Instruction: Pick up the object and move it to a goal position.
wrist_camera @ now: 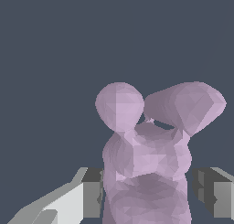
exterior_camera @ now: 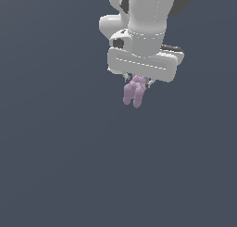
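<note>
The object (exterior_camera: 134, 92) is a small pale lilac lumpy item of rounded lobes. It hangs under the white arm's hand in the exterior view. My gripper (exterior_camera: 138, 82) is shut on its upper part, and its lobes stick out below the fingers. In the wrist view the object (wrist_camera: 146, 154) fills the space between the two fingers (wrist_camera: 91, 191), which press on its sides. The gripper (wrist_camera: 148, 193) holds it in the air above the flat dark grey surface (exterior_camera: 69, 166).
The white arm (exterior_camera: 146, 17) comes down from the top of the exterior view. Only the plain dark grey surface shows around it.
</note>
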Robot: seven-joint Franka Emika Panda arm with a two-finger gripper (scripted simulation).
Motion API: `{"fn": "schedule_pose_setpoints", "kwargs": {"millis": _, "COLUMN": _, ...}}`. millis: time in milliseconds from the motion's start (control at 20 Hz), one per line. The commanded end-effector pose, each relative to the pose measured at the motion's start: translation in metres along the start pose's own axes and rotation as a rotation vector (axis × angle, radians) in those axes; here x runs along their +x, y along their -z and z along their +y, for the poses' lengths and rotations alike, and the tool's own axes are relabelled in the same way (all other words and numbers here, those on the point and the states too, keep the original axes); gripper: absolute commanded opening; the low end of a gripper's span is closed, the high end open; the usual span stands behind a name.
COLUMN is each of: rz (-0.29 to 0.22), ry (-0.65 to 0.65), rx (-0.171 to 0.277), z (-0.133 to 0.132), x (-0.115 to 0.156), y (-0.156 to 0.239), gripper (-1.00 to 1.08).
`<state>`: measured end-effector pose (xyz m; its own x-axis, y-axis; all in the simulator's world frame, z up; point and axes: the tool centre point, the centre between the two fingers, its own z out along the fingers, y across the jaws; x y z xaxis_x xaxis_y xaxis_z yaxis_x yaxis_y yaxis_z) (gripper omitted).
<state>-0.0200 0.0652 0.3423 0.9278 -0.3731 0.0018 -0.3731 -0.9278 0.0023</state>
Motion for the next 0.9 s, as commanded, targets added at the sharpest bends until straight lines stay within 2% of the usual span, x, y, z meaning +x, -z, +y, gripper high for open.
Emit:
{"fn": "schedule_pose_setpoints", "kwargs": {"millis": 0, "rz": -0.001, "ry": 0.0, "rx": 0.0, "z": -0.013, "x": -0.004, "y": 0.026, "gripper": -1.0}}
{"fn": "schedule_pose_setpoints", "kwargs": {"millis": 400, "rz": -0.001, "ry": 0.0, "rx": 0.001, "z": -0.049, "x": -0.012, "y": 0.092, "gripper": -1.0}}
{"fn": "schedule_pose_setpoints", "kwargs": {"millis": 850, "rz": -0.002, "ry": 0.0, "rx": 0.002, "z": -0.078, "x": -0.017, "y": 0.146, "gripper": -1.0}}
